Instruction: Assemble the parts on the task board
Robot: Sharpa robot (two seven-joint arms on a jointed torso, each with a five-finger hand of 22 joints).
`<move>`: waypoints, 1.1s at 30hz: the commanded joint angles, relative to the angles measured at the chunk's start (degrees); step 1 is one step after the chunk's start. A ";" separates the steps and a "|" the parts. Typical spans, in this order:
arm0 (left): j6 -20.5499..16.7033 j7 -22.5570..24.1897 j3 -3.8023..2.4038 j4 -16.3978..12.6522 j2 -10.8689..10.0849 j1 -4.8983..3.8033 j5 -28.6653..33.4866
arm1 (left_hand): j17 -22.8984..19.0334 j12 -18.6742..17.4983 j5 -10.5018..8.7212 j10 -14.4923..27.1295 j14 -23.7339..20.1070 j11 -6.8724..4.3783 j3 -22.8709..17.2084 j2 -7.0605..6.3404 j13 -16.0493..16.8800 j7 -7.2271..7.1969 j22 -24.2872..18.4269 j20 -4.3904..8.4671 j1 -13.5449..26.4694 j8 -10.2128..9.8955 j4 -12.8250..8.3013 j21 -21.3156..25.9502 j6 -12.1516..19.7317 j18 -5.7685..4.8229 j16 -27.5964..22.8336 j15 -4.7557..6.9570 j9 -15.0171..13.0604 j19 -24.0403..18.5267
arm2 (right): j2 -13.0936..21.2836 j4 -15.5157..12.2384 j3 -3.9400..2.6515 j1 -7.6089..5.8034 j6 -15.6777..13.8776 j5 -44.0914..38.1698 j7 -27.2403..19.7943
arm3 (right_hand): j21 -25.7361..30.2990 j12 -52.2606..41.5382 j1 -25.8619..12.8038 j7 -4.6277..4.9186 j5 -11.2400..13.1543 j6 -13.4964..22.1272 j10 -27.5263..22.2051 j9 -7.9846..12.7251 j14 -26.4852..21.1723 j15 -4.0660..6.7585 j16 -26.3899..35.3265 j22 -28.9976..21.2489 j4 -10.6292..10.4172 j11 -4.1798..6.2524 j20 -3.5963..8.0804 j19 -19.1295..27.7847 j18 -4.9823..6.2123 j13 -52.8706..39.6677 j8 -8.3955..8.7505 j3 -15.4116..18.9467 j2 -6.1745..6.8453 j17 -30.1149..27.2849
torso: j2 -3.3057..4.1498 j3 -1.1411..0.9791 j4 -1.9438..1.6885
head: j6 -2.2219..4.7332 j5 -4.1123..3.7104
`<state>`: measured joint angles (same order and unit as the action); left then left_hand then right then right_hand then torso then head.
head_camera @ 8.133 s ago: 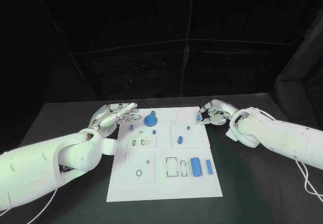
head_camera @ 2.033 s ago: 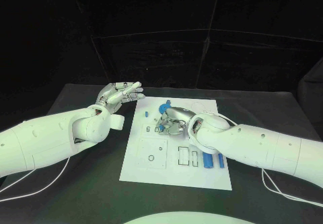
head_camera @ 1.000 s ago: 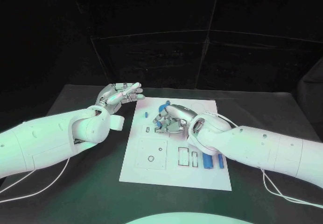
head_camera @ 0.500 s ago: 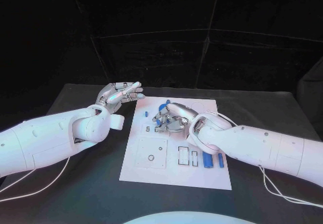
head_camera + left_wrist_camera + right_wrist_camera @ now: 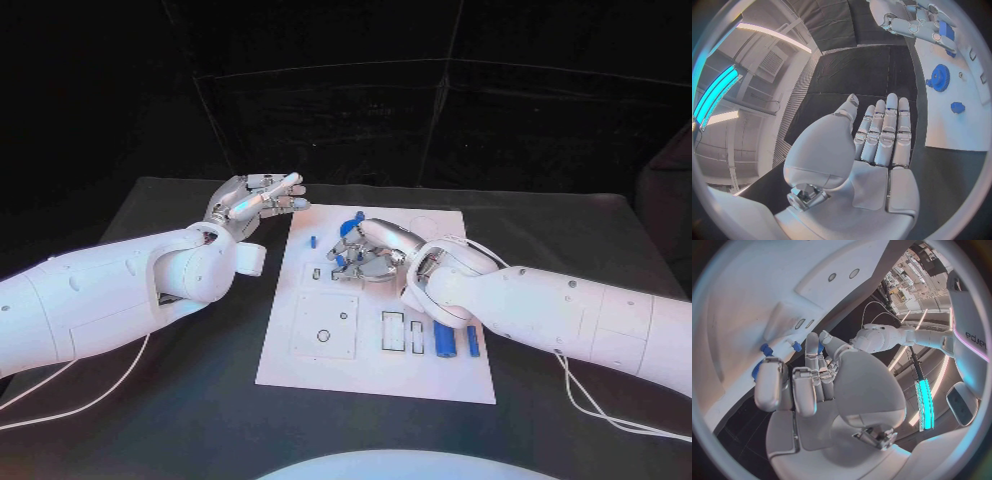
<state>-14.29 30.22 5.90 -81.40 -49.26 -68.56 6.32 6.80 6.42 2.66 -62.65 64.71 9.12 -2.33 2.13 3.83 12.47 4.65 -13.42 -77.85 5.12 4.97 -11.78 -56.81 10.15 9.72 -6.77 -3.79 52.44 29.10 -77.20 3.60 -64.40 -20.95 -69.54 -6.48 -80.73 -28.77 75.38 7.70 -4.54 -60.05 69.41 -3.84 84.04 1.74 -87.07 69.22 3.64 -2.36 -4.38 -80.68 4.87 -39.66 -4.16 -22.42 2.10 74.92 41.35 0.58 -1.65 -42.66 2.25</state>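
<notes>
The right robot hand [image 5: 365,250] rests over the far half of the task board [image 5: 378,375], fingers curled around a blue part [image 5: 343,258] (block-like). The left robot hand [image 5: 257,200] hovers beside the board's far-left corner, fingers straight and empty; two blue cylinders [image 5: 456,340] lie near the board's right edge.

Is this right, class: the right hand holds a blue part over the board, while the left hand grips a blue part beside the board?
Not quite. The left hand grips nothing: the left wrist view shows its fingers straight and bare, beside the board. The rest stands: the head view shows the right hand over the board with a blue part in its fingers.
</notes>
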 commanded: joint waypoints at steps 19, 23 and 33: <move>0.91 0.12 -0.04 0.33 0.43 0.07 -0.01 | 0.09 -0.50 0.06 -0.39 0.26 0.05 0.11 0.42 -0.08 0.01 -0.16 -0.07 -0.10 -0.42 -0.42 0.53 -0.46 0.38 -0.40 -0.03 0.02 0.45 | 0.07 0.66 0.00 0.77 3.46 0.55 -0.05 | -0.01 2.50 -0.79 0.00 0.19 -0.47 0.54 -0.10 4.39 0.09 0.44 -0.04 -0.08 0.00 0.09 0.12 -0.72 1.66 -0.22 -0.83 0.91 7.71 | 0.01 -0.04 0.00 | -0.88 -0.36; 0.94 0.09 -0.03 0.43 0.52 0.11 -0.01 | 0.09 -0.50 0.06 -0.39 0.26 0.05 0.11 0.42 -0.08 0.01 -0.16 -0.07 -0.10 -0.42 -0.42 0.53 -0.46 0.38 -0.40 -0.03 0.02 0.45 | 0.10 0.79 0.00 1.07 3.73 0.54 -0.14 | 0.01 4.05 -1.00 0.03 0.18 -0.44 0.53 -0.09 4.38 0.06 0.49 -0.07 -0.23 -0.04 0.07 0.14 -0.72 2.80 -0.17 -1.18 1.07 7.64 | 0.01 -0.02 0.00 | -0.96 -0.34; 1.04 -0.01 -0.02 0.67 0.69 0.22 -0.01 | 0.09 -0.50 0.06 -0.39 0.26 0.05 0.11 0.42 -0.08 0.01 -0.16 -0.07 -0.10 -0.42 -0.42 0.53 -0.46 0.38 -0.40 -0.03 0.02 0.45 | 0.03 1.54 0.00 1.55 3.91 0.54 -0.22 | 0.05 5.89 -1.08 0.07 0.18 -0.41 0.93 -0.09 4.36 0.03 0.58 -0.12 -0.29 -0.09 0.04 0.16 -0.71 4.28 -0.13 -1.64 1.33 7.48 | 0.05 -0.03 0.06 | -1.07 -0.45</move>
<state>-14.06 30.01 5.92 -80.73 -48.64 -68.29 6.33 6.84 6.03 2.66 -62.65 64.71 9.12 -2.17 2.13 3.84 12.47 4.53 -13.42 -77.85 4.90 4.80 -11.42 -56.81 10.15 9.49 -6.77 -3.80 52.44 29.18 -75.70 3.62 -62.80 -17.64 -69.16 -6.36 -80.73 -23.10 74.41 7.69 -4.54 -60.03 69.94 -3.92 84.04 1.74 -86.85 69.17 3.32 -2.48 -4.38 -80.68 4.87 -35.48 -4.13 -23.70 3.08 74.91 41.36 0.53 -1.61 -43.76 1.80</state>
